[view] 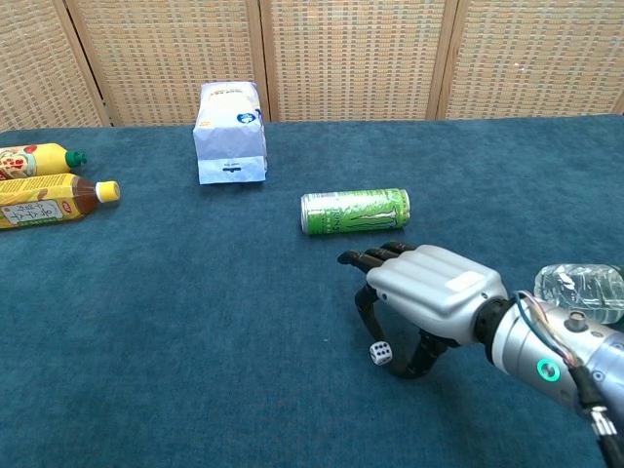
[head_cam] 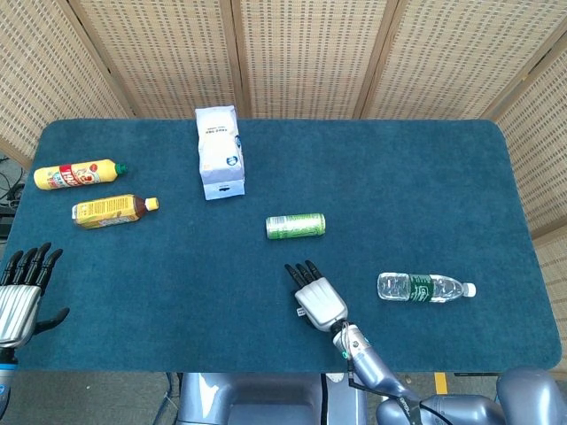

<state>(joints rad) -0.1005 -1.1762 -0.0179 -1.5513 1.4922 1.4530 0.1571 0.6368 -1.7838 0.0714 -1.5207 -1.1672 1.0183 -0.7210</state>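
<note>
Legible text on the tea bottle's label

From your head view, the right hand (head_cam: 320, 301) covers the die partly; the chest view also shows the die (view: 380, 353), and its pips are too small to read. Far right of the die there, the water bottle (view: 582, 290) runs off the picture's right edge behind the wrist. Far left of the die, the yellow bottle (view: 34, 158) and the tea bottle (view: 54, 200) are cut by the left edge. The left hand (head_cam: 18, 297) is clipped at the head view's left edge.
</note>
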